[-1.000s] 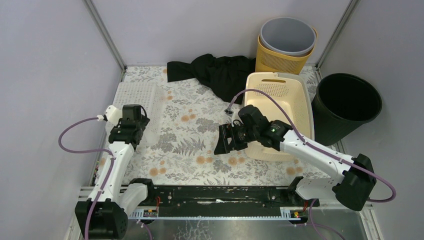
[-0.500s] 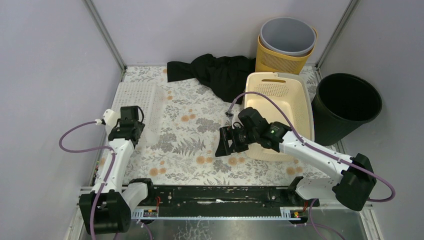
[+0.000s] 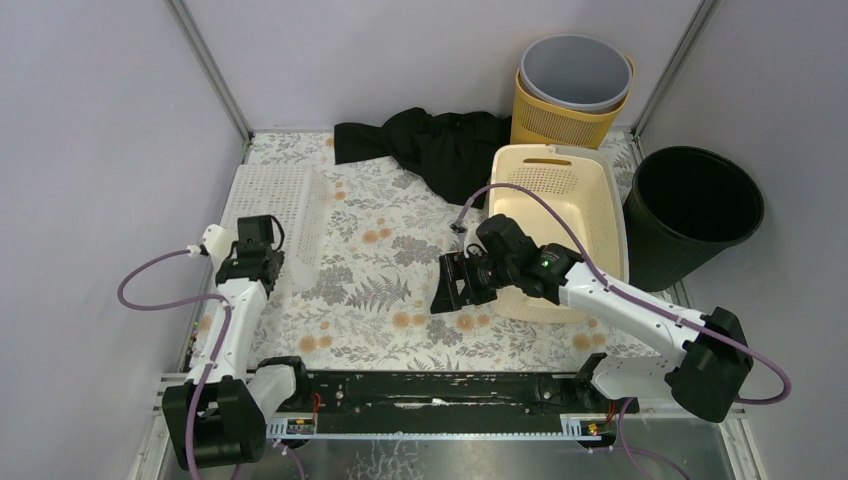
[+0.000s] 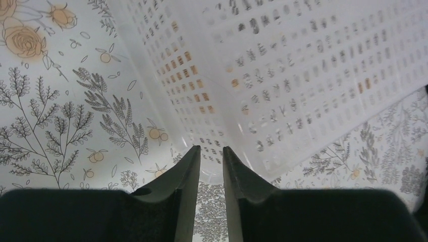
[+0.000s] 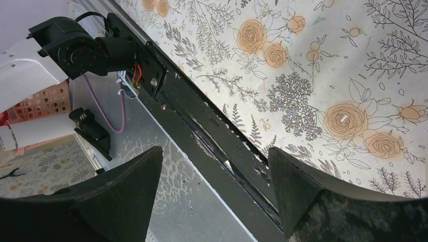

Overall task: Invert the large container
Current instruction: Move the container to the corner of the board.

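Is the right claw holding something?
No, the right claw is spread wide open with nothing held inside it.

Your top cam ran bright & even: diffuse overhead light, only soft, short shadows on the floral cloth (image 3: pixel 380 300). Black bin (image 3: pixel 695 200) interior crushed to near-black. Your left wrist cam: white basket (image 4: pixel 303 75) was washed out & soft at close range, left gripper (image 4: pixel 212 149) dark. Right wrist cam: right gripper (image 5: pixel 216 150) blurred, cloth sharp.

left gripper (image 4: pixel 209 151) | jaws nearly together | at white perforated basket (image 4: pixel 303 75) edge | floral tablecloth (image 4: pixel 60 116)
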Robot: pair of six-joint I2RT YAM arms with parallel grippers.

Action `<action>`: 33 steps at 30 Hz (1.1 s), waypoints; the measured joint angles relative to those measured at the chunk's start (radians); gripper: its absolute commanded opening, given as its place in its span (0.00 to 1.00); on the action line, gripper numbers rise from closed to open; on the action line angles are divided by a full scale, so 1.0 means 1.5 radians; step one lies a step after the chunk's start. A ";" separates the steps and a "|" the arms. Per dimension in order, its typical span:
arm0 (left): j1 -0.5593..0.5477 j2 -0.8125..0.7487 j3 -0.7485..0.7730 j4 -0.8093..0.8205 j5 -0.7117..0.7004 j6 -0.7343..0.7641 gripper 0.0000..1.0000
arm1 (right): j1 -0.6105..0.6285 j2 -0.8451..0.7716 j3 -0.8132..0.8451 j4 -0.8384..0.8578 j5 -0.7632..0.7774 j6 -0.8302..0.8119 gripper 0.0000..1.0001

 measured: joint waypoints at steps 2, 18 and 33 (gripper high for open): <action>0.002 0.000 -0.018 0.007 0.000 -0.003 0.31 | 0.000 0.003 0.000 0.000 0.000 0.000 0.83; 0.025 0.138 -0.012 0.085 -0.003 0.006 0.26 | 0.007 0.012 -0.001 0.007 0.002 0.008 0.83; 0.026 0.254 0.088 0.129 0.043 0.021 0.28 | 0.008 0.007 -0.001 0.004 0.003 0.008 0.83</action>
